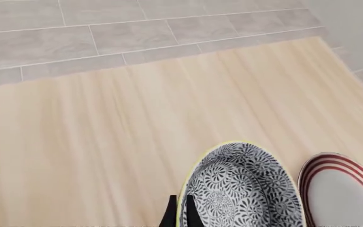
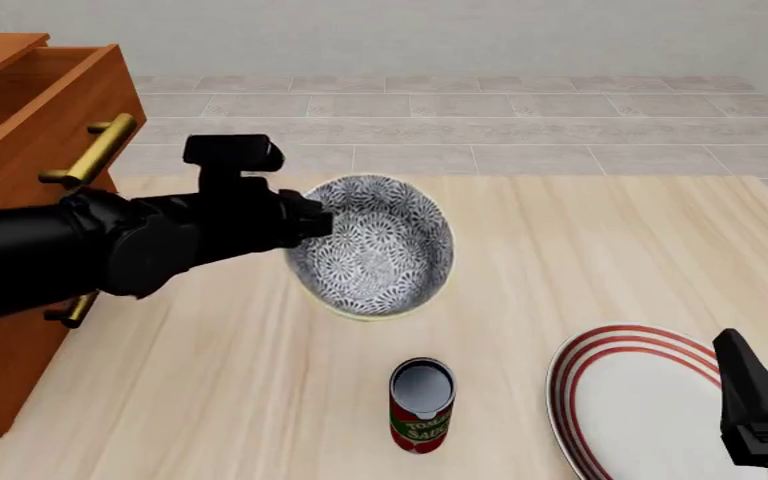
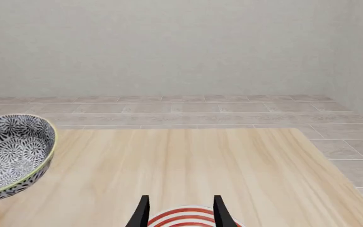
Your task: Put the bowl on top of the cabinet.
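Note:
The bowl (image 2: 377, 245), patterned blue-grey and white with a pale rim, is held tilted over the middle of the table. My left gripper (image 2: 315, 222) is shut on its left rim. In the left wrist view its fingertips (image 1: 170, 213) straddle the rim of the bowl (image 1: 245, 189), one inside and one outside. The right wrist view shows the bowl (image 3: 11, 156) tipped, with its base off the wood. The reddish-brown cabinet (image 2: 17, 120) with brass handles stands at the far left, behind the left arm. My right gripper (image 3: 180, 213) is open over the plate at the front right.
A red tomato can (image 2: 422, 405) stands upright in front of the bowl. A flat white plate with red rings (image 2: 638, 400) lies at the front right, under the right gripper (image 2: 758, 410). The tiled floor lies beyond the table's far edge.

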Motion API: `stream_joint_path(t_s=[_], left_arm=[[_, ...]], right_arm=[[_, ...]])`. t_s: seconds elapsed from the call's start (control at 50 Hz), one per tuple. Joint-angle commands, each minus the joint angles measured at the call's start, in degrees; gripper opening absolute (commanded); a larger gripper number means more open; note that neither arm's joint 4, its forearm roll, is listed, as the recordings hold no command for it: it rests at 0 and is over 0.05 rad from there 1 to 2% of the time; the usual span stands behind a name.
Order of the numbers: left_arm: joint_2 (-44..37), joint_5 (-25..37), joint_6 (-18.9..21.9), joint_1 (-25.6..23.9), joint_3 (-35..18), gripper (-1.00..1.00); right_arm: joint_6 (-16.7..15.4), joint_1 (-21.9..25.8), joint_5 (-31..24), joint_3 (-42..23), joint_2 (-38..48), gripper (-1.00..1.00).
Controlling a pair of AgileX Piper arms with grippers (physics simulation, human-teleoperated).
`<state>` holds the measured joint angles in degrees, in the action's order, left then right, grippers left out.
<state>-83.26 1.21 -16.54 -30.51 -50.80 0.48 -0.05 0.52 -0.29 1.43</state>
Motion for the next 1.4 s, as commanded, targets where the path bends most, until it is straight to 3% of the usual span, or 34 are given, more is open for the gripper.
stream_joint_path(t_s=[0.02, 0.28, 0.54, 0.78, 0.92, 0.94, 0.96, 1.02, 1.4], left_arm=[[5.0, 2.3, 0.9, 0.2, 0.0, -1.00], [10.0, 3.3, 0.1, 0.0, 1.8, -1.00], [19.0, 7.3, 2.7, 0.4, 1.8, -1.00], [21.9, 9.8, 4.6, 0.1, 0.6, -1.00], [24.5, 11.3, 3.4, -0.2, -0.4, -1.00], [26.9, 10.8, 3.1, -2.2, -0.1, -1.00], [25.5, 12.1, 4.9, -0.6, -0.9, -1.00], [26.3, 12.3, 3.8, -0.8, -1.0, -1.00], [29.2, 15.6, 5.6, 2.3, -3.8, -1.00]], right_arm=[[0.0, 0.0, 0.0, 0.0, 0.0, 1.00], [0.0, 0.0, 0.0, 0.0, 0.0, 1.00], [0.0, 0.0, 0.0, 0.0, 0.0, 1.00], [0.0, 0.0, 0.0, 0.0, 0.0, 1.00], [0.0, 0.0, 0.0, 0.0, 0.0, 1.00], [0.0, 0.0, 0.0, 0.0, 0.0, 1.00], [0.0, 0.0, 0.0, 0.0, 0.0, 1.00], [0.0, 0.0, 0.0, 0.0, 0.0, 1.00], [0.0, 0.0, 0.0, 0.0, 0.0, 1.00]])
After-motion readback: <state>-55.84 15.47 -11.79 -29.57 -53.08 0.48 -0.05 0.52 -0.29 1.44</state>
